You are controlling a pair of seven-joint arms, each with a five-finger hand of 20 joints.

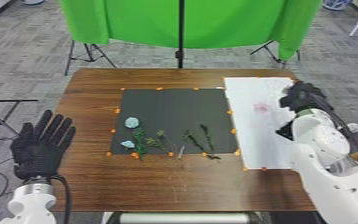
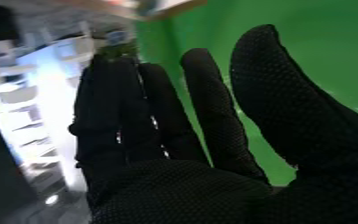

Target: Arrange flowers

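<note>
- Left hand [image 1: 37, 154] and right hand [image 1: 305, 97] are open.
- Blue flowers [image 1: 132, 122] and green stems [image 1: 140, 141] lie on the black mat [image 1: 175, 109].
- White sheet [image 1: 254, 140] lies beside it.

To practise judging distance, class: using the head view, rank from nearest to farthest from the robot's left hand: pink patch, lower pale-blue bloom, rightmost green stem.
1. Lower pale-blue bloom: dark mat's near-left corner.
2. Rightmost green stem: mat's right part.
3. Pink patch: white sheet, farther right.

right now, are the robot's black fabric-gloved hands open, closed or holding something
Left hand: open, fingers straight, nothing held.
Right hand: open, fingers straight, thumb apart, nothing seen in its grasp.
</note>
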